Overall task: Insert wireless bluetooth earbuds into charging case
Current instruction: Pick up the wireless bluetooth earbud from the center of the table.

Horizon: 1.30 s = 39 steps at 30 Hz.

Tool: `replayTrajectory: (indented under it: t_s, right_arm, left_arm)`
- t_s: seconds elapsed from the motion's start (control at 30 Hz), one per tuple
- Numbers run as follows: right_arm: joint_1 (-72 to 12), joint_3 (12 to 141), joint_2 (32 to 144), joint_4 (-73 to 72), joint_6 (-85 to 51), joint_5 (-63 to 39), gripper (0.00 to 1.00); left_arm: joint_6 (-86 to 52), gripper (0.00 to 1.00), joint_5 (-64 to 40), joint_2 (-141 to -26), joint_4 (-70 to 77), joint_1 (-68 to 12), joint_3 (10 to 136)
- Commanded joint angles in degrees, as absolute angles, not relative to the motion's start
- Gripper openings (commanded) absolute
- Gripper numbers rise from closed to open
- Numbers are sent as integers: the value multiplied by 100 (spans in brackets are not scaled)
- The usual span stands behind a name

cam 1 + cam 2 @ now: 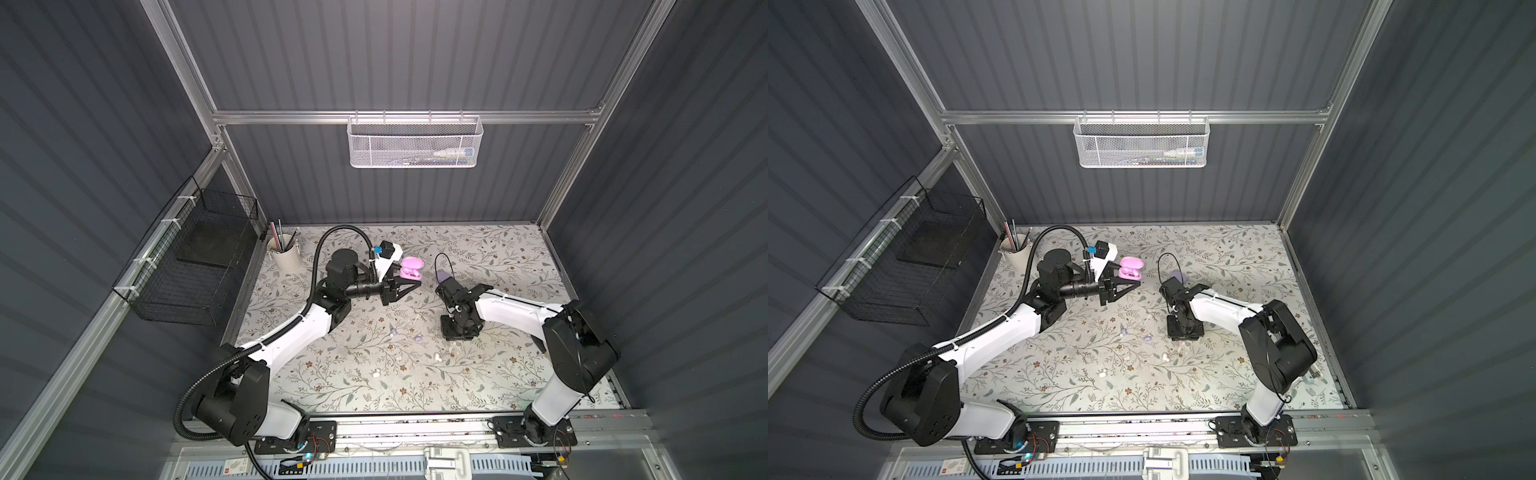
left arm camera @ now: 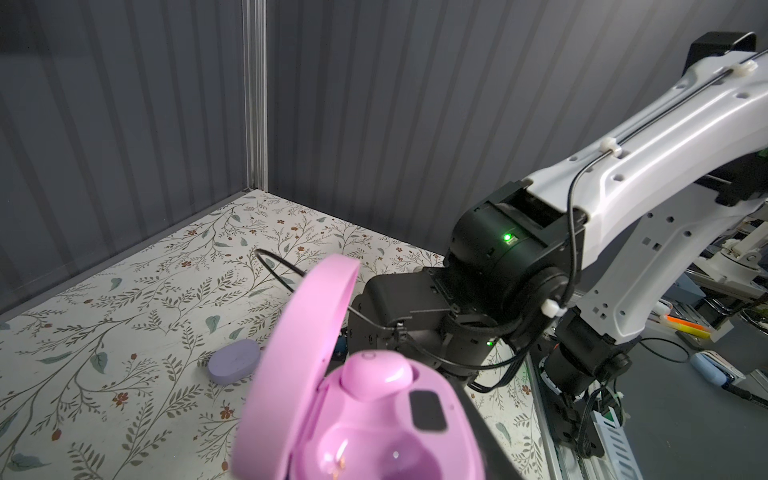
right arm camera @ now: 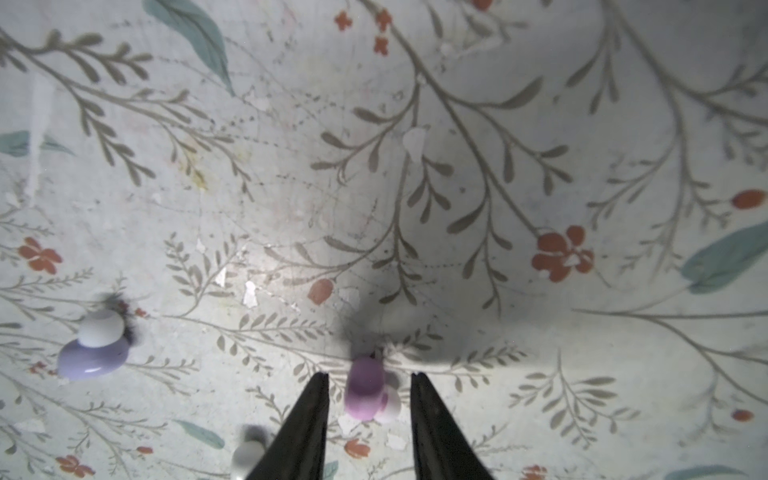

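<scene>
My left gripper [image 1: 405, 277] is shut on the pink charging case [image 1: 409, 268], held above the table with its lid up. In the left wrist view the charging case [image 2: 374, 415] fills the bottom of the frame. One pink earbud [image 2: 376, 376] sits in a socket, the other socket [image 2: 374, 453] is empty, and a dark finger [image 2: 482, 424] runs along its side. My right gripper [image 3: 369, 376] points straight down and is open. A loose pink earbud [image 3: 365, 392] lies on the table between its fingers, with a gap on each side. Its fingertips are hidden in both top views.
A lavender earbud [image 3: 93, 353] and a white one [image 3: 247, 455] lie near the right gripper; more buds [image 1: 394, 331] [image 1: 437, 357] dot the middle of the table. A shut lavender case [image 2: 233, 360] rests behind the right wrist. A pen cup [image 1: 286, 253] stands back left.
</scene>
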<state>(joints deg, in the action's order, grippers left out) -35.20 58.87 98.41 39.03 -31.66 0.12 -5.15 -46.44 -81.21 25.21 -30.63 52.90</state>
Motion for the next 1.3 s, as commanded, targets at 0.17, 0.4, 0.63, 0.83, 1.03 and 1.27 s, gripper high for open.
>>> replayTrajectory:
  t_s: [0.17, 0.4, 0.63, 0.83, 1.03, 1.27]
  right_arm:
    - [-3551, 5845, 10062, 3942, -3296, 26, 29]
    - [-3547, 5845, 10039, 3953, -3295, 80, 20]
    - [-3496, 5879, 9485, 4109, -3390, -3, 18]
    - [-3387, 5905, 8345, 4317, -3699, -312, 19]
    - [-3274, 6597, 7116, 4655, -3996, -637, 19]
    - [-3252, 8019, 6864, 4752, -4208, -949, 19]
  left_arm:
    - [-494, 32, -4644, -8102, 2452, -3032, 5464]
    - [-501, 32, -4666, -8163, 2454, -3030, 5519]
    - [-534, 33, -4699, -8239, 2512, -3026, 5590]
    - [-680, 33, -4735, -8354, 2792, -3032, 5607]
    - [-808, 33, -4794, -8517, 3082, -3041, 5666]
    - [-937, 33, -4867, -8695, 3435, -3103, 5842]
